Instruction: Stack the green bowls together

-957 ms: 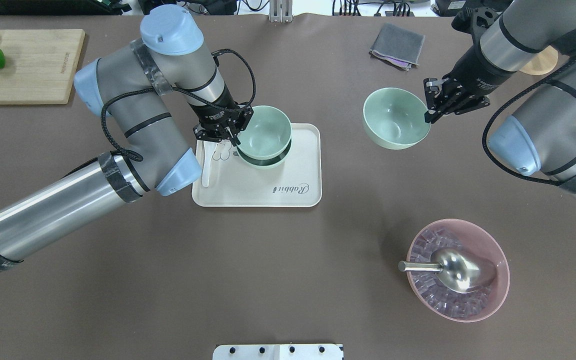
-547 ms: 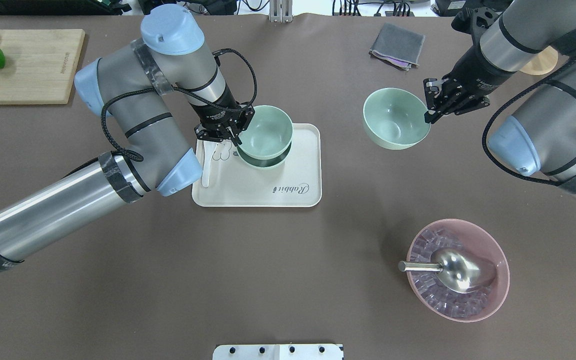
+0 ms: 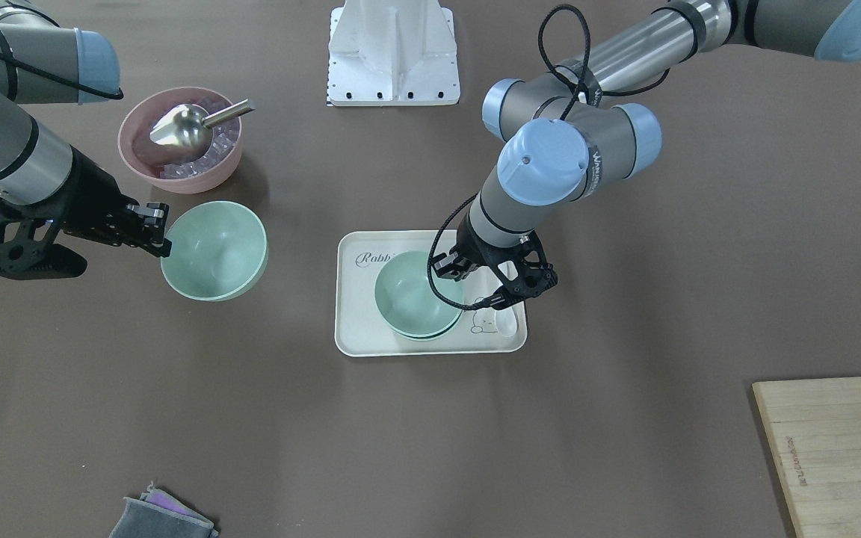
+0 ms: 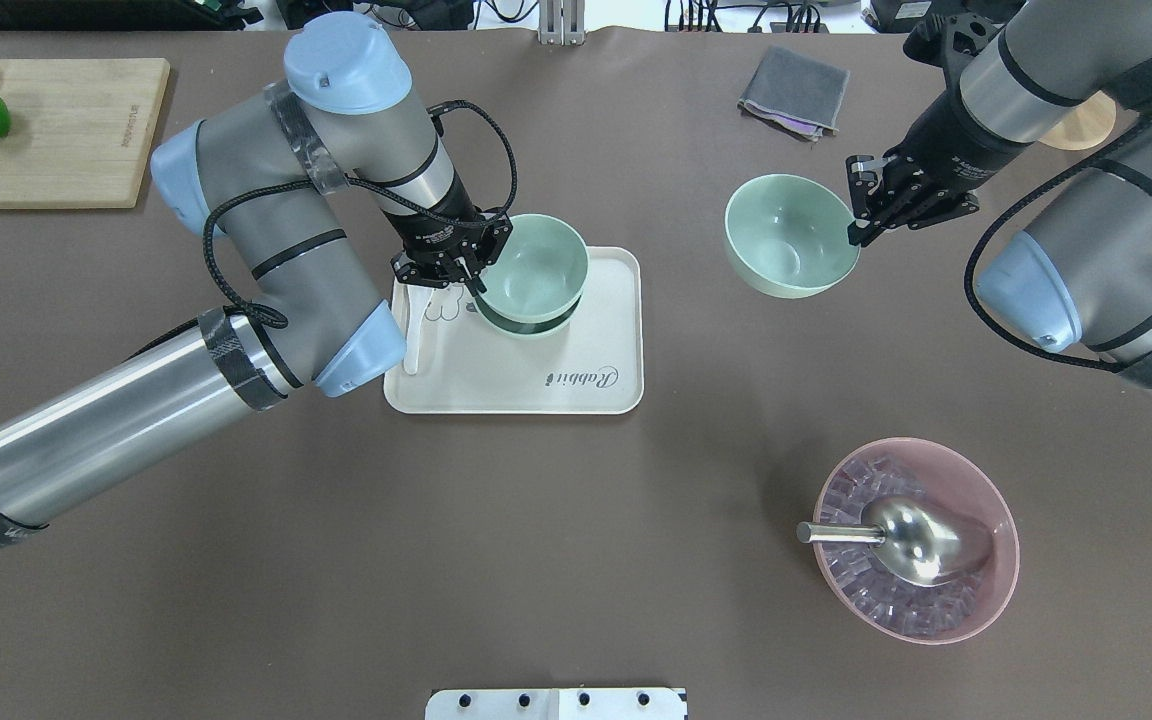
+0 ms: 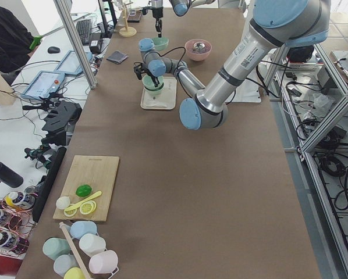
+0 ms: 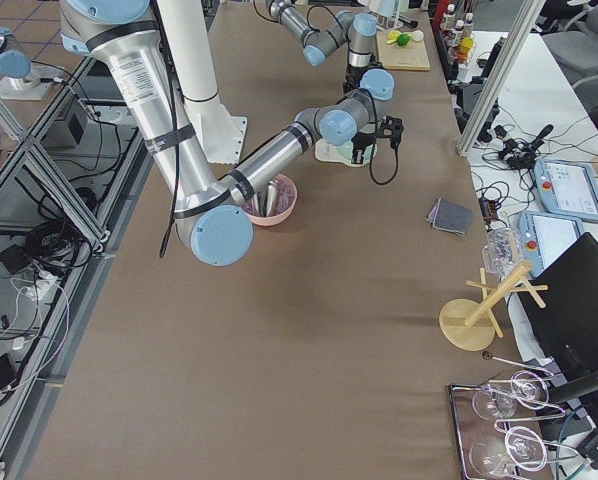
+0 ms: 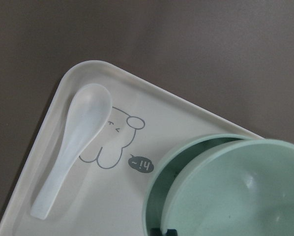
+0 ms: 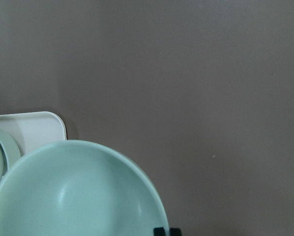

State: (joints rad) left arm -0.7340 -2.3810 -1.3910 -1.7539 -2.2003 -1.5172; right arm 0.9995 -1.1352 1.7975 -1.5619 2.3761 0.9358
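Over the tray (image 4: 556, 390) near the desk's (image 4: 576, 550) middle, the left gripper (image 4: 474, 287) pinched the 9 o'clock rim of one green bowl (image 4: 536, 265), which sat off-centre over a second bowl (image 7: 186, 147) and seemingly needed centring and lowering, while at 2 o'clock the right gripper (image 4: 856, 232) clamped the rim of the third bowl (image 4: 791, 245), apparently next.

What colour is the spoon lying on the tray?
White, slightly glossy. The spoon shows best in the left wrist view, lying on the cream tray beside the cartoon drawing.

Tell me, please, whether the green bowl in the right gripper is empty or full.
Empty: the green bowl in the right gripper shows only its bare, smooth inside from overhead.
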